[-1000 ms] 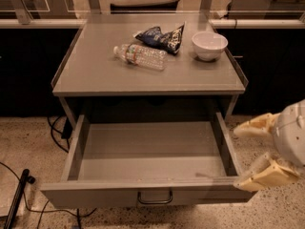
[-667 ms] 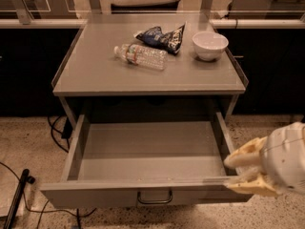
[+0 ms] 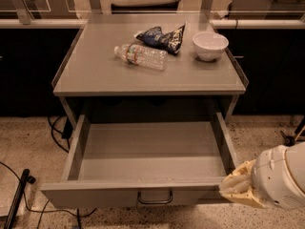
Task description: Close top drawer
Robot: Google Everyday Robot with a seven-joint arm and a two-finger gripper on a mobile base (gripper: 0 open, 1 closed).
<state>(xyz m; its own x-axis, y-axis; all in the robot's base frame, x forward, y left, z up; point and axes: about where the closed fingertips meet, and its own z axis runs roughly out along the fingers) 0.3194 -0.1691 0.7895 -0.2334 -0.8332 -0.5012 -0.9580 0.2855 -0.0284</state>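
Your cream gripper (image 3: 228, 187) sits at front right corner of wide grey metal top drawer (image 3: 95, 194), drawer pulled open; gripper is closed.

Speckled terrazzo floor (image 3: 28, 142) in dim light, dark cabinets (image 3: 28, 70) behind.

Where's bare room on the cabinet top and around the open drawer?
Bare: on the cabinet top, the front strip and left side beside the water bottle; the top drawer floor. Crowded: back right, with chip bag and bowl; the gripper sits at the drawer's right front corner.
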